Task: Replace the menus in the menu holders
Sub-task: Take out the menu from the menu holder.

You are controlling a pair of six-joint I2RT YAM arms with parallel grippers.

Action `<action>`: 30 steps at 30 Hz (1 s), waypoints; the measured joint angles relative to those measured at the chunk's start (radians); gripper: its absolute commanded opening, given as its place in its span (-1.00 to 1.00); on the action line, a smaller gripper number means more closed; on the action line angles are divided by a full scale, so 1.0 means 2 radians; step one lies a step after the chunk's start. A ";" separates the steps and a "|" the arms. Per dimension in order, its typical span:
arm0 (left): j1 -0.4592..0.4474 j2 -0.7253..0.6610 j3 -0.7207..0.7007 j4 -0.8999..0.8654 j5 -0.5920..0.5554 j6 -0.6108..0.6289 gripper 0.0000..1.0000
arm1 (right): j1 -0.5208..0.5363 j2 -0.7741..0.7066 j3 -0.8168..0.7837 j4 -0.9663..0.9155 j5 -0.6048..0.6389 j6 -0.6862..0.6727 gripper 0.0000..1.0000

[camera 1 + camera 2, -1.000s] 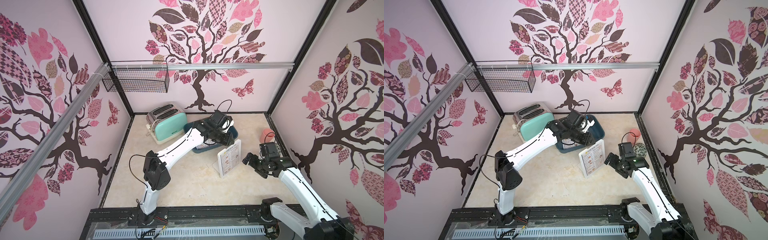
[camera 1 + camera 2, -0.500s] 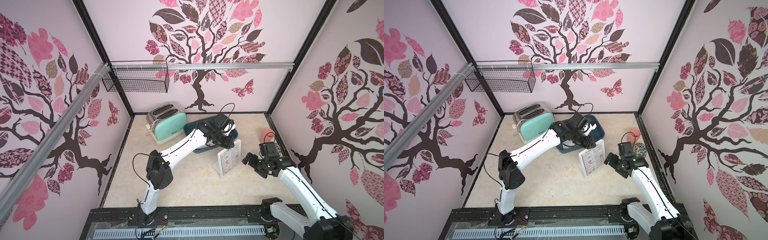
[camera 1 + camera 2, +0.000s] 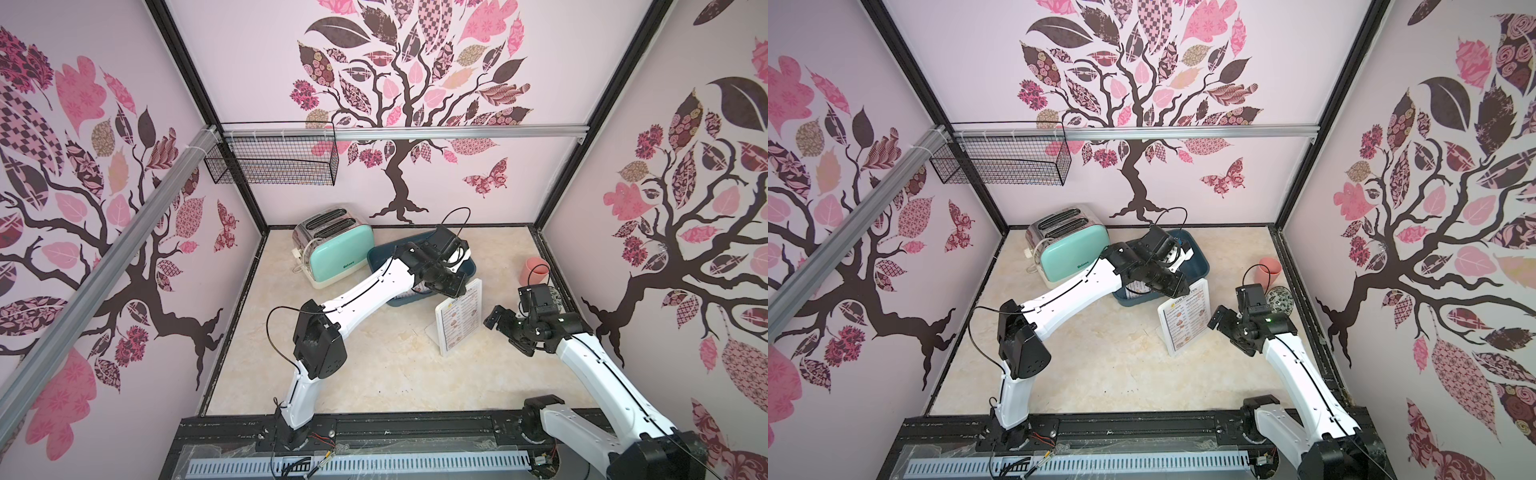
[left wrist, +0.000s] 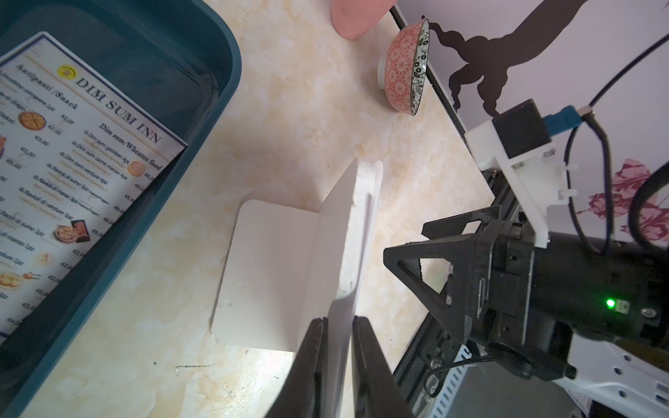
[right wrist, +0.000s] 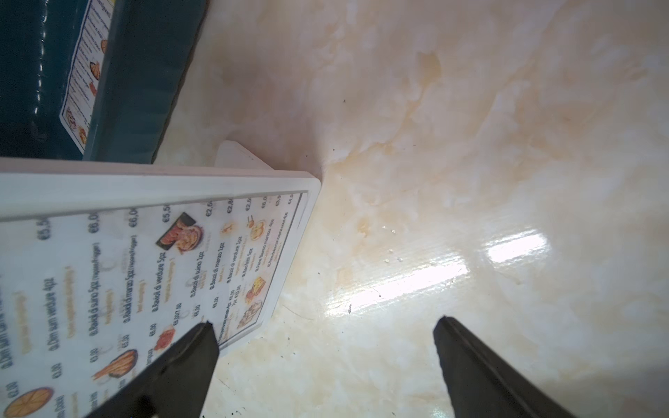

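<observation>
The white menu holder point(image 4: 268, 267) stands upright right of the table's middle. A "DIM SUM INN" menu point(image 3: 459, 322) sits in it, its print facing my right arm. My left gripper point(image 4: 336, 320) reaches over the holder from the tub side and is shut on its top edge. A second menu point(image 4: 72, 163) lies in the dark blue tub point(image 3: 471, 266) behind the holder. My right gripper point(image 5: 324, 322) hangs open just right of the holder point(image 5: 181, 181), with nothing between its fingers and one finger point(image 5: 202, 340) in front of the menu's face.
A mint toaster point(image 3: 336, 253) stands at the back left beside the tub. A pink cup point(image 3: 534, 270) and a patterned bowl point(image 3: 1280, 300) sit by the right wall behind my right arm. A wire basket point(image 3: 272, 160) hangs on the back wall.
My left gripper has moved down a little at the holder's top, and its jaws have closed on the holder's edge. The right arm has not moved.
</observation>
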 measured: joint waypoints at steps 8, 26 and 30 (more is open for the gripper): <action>-0.004 0.000 0.007 -0.006 -0.005 0.004 -0.86 | 0.000 0.000 0.000 0.000 -0.001 0.000 0.99; -0.005 0.000 0.010 -0.013 -0.009 0.001 -0.67 | 0.000 0.004 0.000 0.002 -0.009 -0.003 0.99; -0.005 0.000 0.010 -0.012 -0.004 0.000 -0.69 | 0.000 0.006 0.000 0.004 -0.010 -0.003 0.99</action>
